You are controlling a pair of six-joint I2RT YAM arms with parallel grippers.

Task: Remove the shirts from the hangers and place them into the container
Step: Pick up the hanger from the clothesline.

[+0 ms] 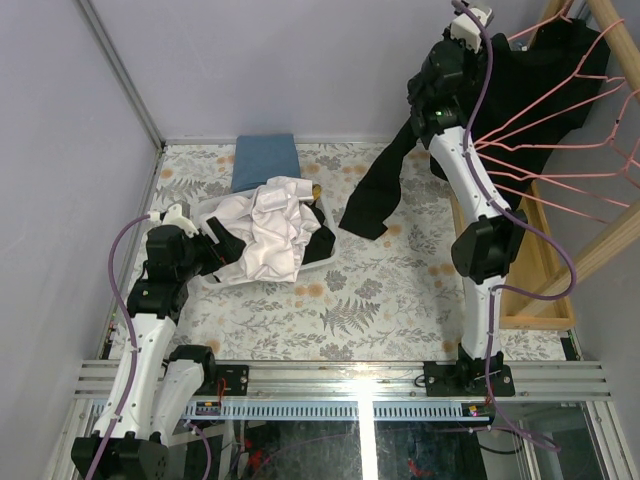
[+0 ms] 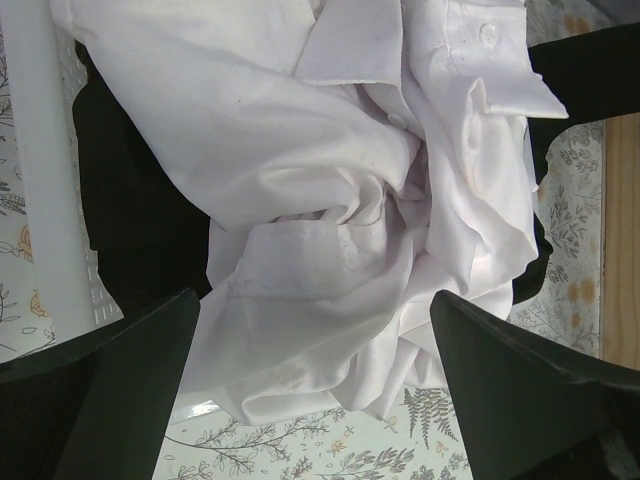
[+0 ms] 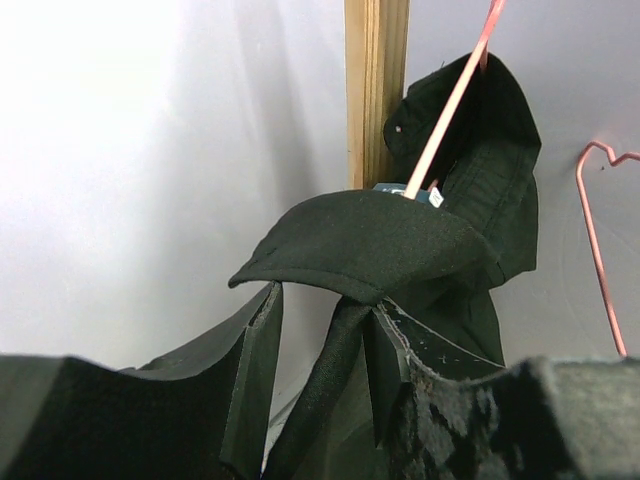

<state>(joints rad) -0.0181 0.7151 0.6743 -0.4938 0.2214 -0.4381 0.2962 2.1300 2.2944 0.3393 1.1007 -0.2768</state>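
Up at the wooden rack (image 3: 375, 90), right gripper (image 3: 328, 335) straddles a black shirt (image 3: 370, 240) fold, can't tell if pinched. Collar sits over pink hanger (image 3: 450, 100): a pull could drag it off. Meanwhile left gripper (image 2: 315, 330) hangs released over white shirt (image 2: 330, 180) in basket (image 2: 45, 200).

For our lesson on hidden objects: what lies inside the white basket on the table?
A crumpled white shirt fills the basket, with black fabric showing beneath it. The basket's bottom, and anything lying lower down, is covered by the clothes.
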